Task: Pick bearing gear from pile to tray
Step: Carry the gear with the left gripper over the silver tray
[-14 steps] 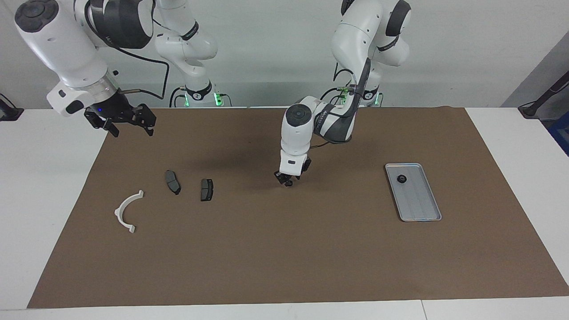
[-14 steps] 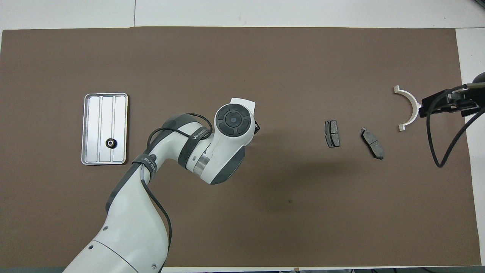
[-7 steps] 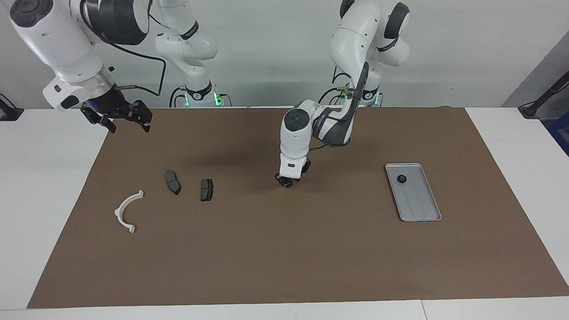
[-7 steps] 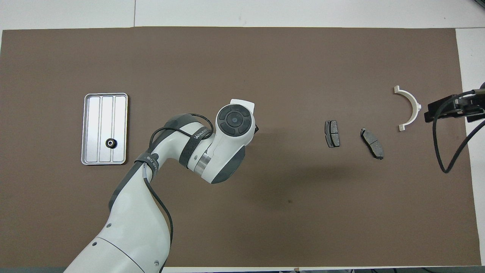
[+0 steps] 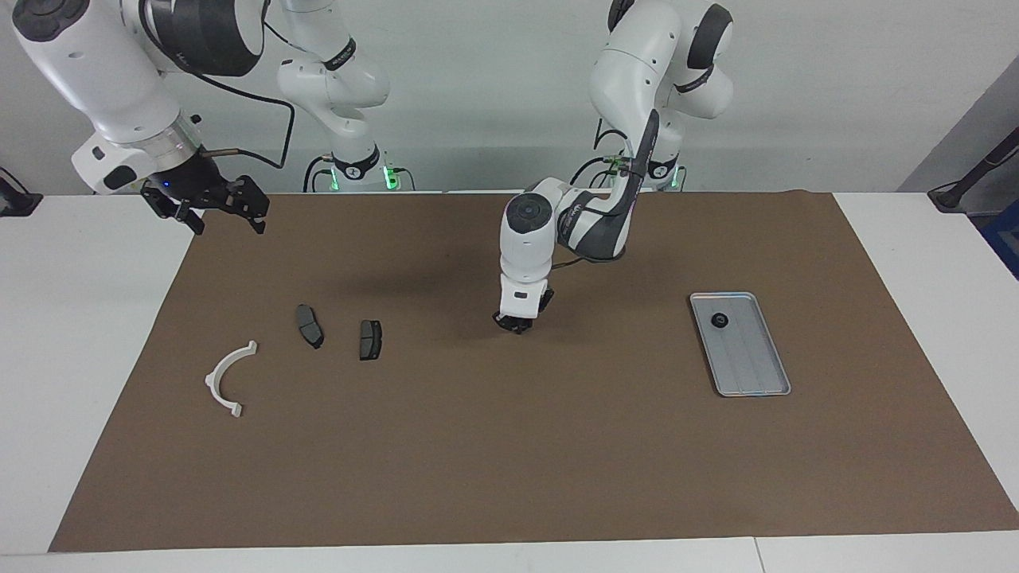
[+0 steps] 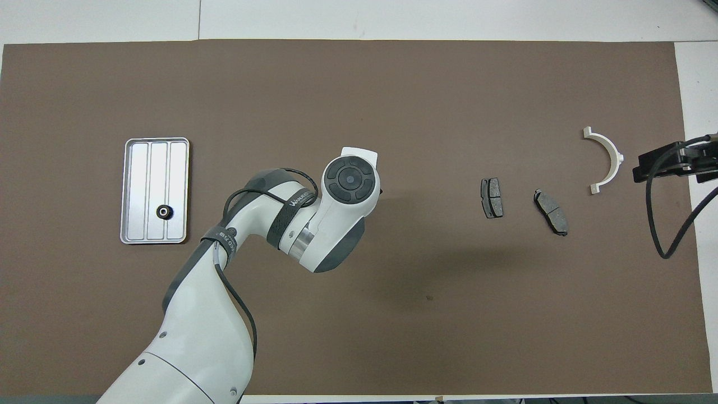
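Nearest the robots, we saw the right gripper (image 5: pixel 213 213) raised over the edge of the flat brown mat (image 5: pixel 509 446) at the right arm's end, its dark fingers spread wide and holding nothing; that arm waited. The left gripper (image 5: pixel 518 325) stood low over the middle of the mat, its fingertips brought partly together at the surface. We could not tell whether anything small was pinched between them, since the wrist hid them from above.

Toward the left arm's end lay the tray (image 5: pixel 756 382), a flat rectangular silver-grey metal pan with rounded corners, a low rim and faint lengthwise ridges. A small black toothed ring, the bearing gear (image 5: pixel 720 321), rested in the tray's end nearer the robots.

Toward the right arm's end lay the pile: two dark grey, matte brake-pad plates (image 5: pixel 310 325) side by side but apart. Farther from the robots we noted a smooth white semicircular bracket (image 5: pixel 227 380).
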Action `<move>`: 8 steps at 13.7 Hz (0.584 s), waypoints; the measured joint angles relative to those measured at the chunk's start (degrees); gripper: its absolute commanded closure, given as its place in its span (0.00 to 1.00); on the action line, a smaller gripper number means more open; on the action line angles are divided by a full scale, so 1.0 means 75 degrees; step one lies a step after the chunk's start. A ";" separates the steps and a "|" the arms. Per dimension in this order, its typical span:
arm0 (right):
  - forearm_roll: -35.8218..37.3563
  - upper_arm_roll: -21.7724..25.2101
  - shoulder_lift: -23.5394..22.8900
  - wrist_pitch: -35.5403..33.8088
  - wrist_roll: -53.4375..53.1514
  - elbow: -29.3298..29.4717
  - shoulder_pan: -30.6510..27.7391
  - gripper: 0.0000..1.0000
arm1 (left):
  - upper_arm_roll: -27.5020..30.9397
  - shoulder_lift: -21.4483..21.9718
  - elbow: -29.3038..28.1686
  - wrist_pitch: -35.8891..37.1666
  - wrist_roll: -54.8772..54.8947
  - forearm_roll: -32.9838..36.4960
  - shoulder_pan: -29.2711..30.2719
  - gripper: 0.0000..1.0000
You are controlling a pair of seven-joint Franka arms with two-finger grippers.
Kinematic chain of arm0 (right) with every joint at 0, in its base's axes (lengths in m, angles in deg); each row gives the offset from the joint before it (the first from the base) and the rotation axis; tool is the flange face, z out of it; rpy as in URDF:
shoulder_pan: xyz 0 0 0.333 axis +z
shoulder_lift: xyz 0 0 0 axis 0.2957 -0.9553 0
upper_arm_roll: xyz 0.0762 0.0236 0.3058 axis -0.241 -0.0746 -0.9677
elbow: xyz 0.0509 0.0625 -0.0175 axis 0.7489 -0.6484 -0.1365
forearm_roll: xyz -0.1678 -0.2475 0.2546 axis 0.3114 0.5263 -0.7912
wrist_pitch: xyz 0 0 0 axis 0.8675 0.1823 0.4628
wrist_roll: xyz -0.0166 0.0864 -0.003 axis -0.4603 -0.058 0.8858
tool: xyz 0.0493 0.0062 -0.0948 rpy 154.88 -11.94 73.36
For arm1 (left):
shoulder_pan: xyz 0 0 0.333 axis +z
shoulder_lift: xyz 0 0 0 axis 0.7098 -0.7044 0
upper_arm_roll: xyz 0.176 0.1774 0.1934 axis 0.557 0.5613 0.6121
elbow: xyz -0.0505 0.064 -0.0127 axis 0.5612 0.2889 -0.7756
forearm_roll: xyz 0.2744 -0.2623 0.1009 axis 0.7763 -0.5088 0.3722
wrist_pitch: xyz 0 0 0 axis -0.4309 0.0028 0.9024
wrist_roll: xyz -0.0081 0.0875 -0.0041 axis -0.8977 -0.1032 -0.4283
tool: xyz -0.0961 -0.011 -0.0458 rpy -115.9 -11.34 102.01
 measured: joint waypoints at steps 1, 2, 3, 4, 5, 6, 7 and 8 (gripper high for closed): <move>0.0000 0.0000 0.0042 0.0000 0.0000 -0.0027 -0.0001 0.00 | 0.0034 0.0003 0.0005 0.0034 -0.0015 0.0012 -0.0001 1.00; 0.0000 -0.0002 0.0087 0.0000 0.0000 -0.0068 -0.0001 0.00 | 0.0138 0.0017 0.0017 0.0136 -0.0020 0.0036 -0.0003 1.00; 0.0000 -0.0003 0.0147 0.0000 0.0000 -0.0132 -0.0001 0.00 | 0.0316 0.0074 0.0034 0.0275 -0.0010 0.0059 0.0004 1.00; 0.0000 -0.0004 0.0219 0.0000 0.0000 -0.0220 -0.0002 0.00 | 0.0494 0.0205 0.0057 0.0463 0.0057 0.0069 0.0043 1.00; 0.0000 -0.0006 0.0277 0.0005 0.0000 -0.0297 -0.0002 0.00 | 0.0587 0.0390 0.0066 0.0674 0.0266 0.0082 0.0198 1.00; 0.0000 -0.0009 0.0315 0.0009 0.0000 -0.0346 -0.0002 0.00 | 0.0631 0.0618 0.0058 0.0927 0.0663 0.0089 0.0460 1.00; 0.0000 -0.0010 0.0333 0.0009 0.0000 -0.0368 -0.0002 0.00 | 0.0647 0.0881 0.0015 0.1190 0.1186 0.0095 0.0817 1.00; 0.0000 -0.0012 0.0334 0.0013 0.0000 -0.0378 -0.0002 0.00 | 0.0659 0.1175 -0.0102 0.1379 0.1823 0.0099 0.1249 1.00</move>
